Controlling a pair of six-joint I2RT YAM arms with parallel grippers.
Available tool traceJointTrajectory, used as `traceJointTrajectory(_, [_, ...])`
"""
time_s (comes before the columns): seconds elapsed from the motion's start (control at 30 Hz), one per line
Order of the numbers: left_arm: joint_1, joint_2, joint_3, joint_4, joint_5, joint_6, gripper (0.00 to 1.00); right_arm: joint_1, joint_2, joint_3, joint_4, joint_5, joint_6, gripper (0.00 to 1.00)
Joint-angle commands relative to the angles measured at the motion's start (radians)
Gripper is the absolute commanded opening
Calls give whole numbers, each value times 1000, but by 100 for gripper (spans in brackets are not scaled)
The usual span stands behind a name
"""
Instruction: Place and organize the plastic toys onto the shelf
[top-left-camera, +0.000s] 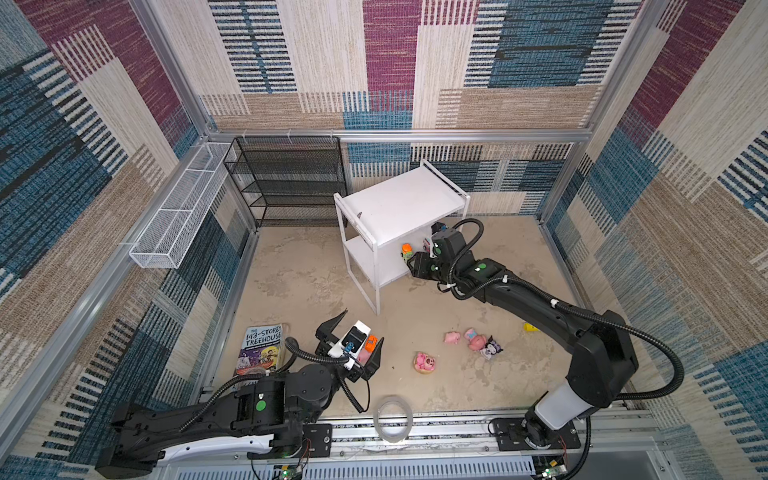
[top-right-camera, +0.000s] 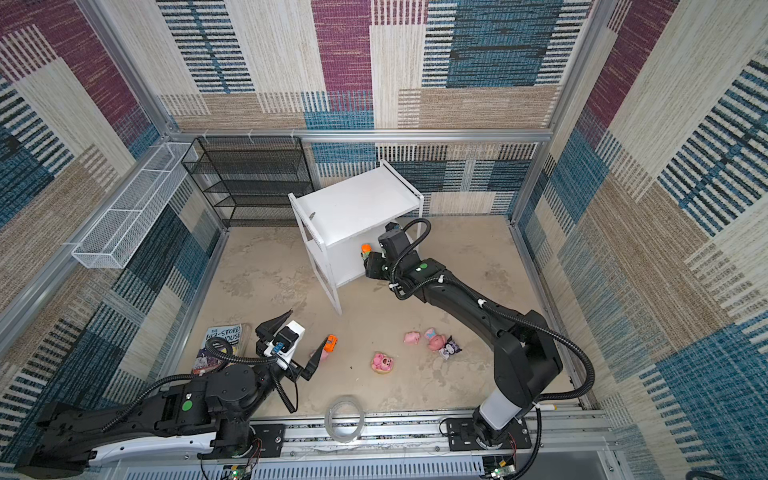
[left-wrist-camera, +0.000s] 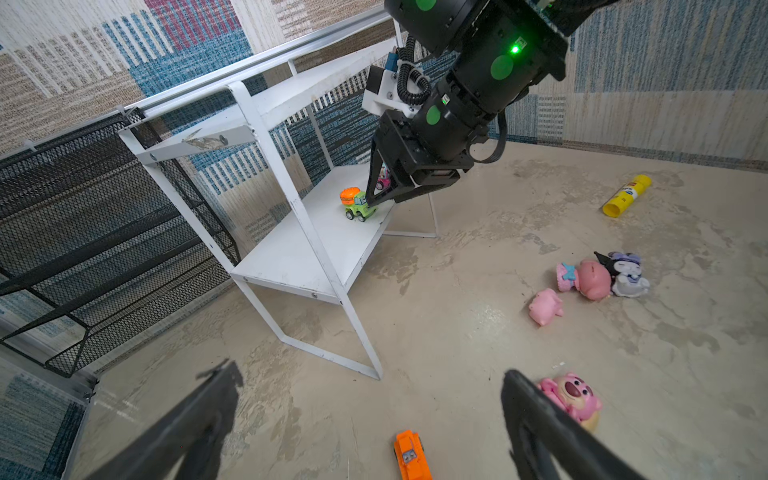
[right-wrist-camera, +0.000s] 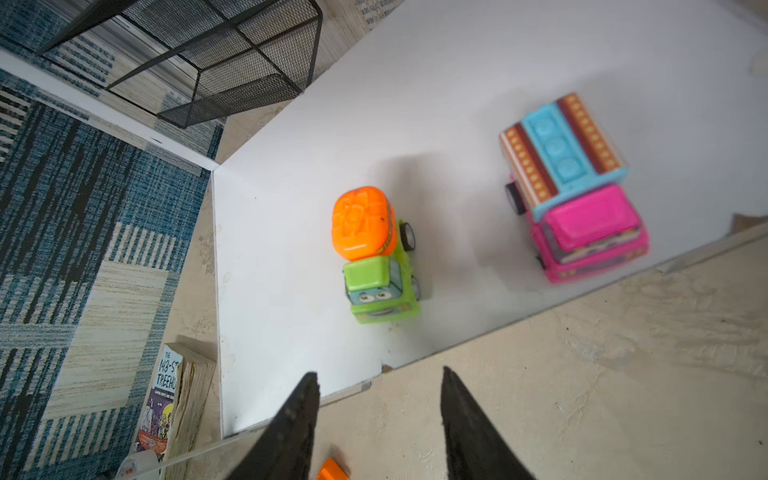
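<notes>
A: Left side?
B: Book (top-left-camera: 262, 347) flat on counter by the wall. L gripper (left-wrist-camera: 370, 371) hovers next to it, fingers spread wide, nothing btwn them. Orange car (top-left-camera: 371, 343) on counter below, near one finger.
A: Shelf?
B: Shelf (top-left-camera: 399, 203) stands mid-back. Green-orange car (right-wrist-camera: 376, 253) & pink car (right-wrist-camera: 577, 208) upright on lower board, side by side, not touching. R gripper (right-wrist-camera: 379, 372) at that board's front edge, fingers parted, empty, tips close by green-orange car, not gripping it.
A: Right?
B: Pink bear (top-left-camera: 424, 362), pig (top-left-camera: 451, 337), bow figure (top-left-camera: 476, 341), black-white figure (top-left-camera: 491, 348) lie on counter; last two touching. Yellow tube (top-left-camera: 530, 327) farthest right.
</notes>
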Motion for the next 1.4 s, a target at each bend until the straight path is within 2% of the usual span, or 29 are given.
traceJointTrajectory(0.0, [1, 0, 11, 33, -9, 14, 99, -1, -69, -86, 113, -10, -47, 39])
traceJointTrajectory(0.17, [1, 0, 11, 33, -11, 18, 99, -2, -193, -237, 191, -2, -93, 27])
traceJointTrajectory(0.33, [1, 3, 18, -21, -29, -31, 99, -2, -324, -367, 190, 3, -141, 25])
traceJointTrajectory(0.5, [1, 28, 58, -254, -63, -264, 99, -2, -459, -483, 147, 19, -172, 19])
traceJointTrajectory(0.6, [1, 64, 70, -390, -43, -437, 99, -2, -532, -553, 169, -39, -205, 16])
traceJointTrajectory(0.73, [1, 144, 64, -477, 20, -602, 99, -1, -577, -624, 202, -141, -262, 15])
traceJointTrajectory(0.93, [12, 245, 32, -507, 100, -775, 99, 8, -658, -734, 262, -219, -287, 13])
traceJointTrajectory(1.07, [142, 283, -7, -450, 291, -808, 99, 12, -722, -804, 309, -284, -285, 14])
traceJointTrajectory(1.3, [443, 327, -59, -353, 658, -738, 99, 14, -733, -850, 325, -350, -305, 17])
traceJointTrajectory(1.37, [502, 342, -61, -344, 712, -722, 99, 14, -735, -856, 334, -357, -305, 18])
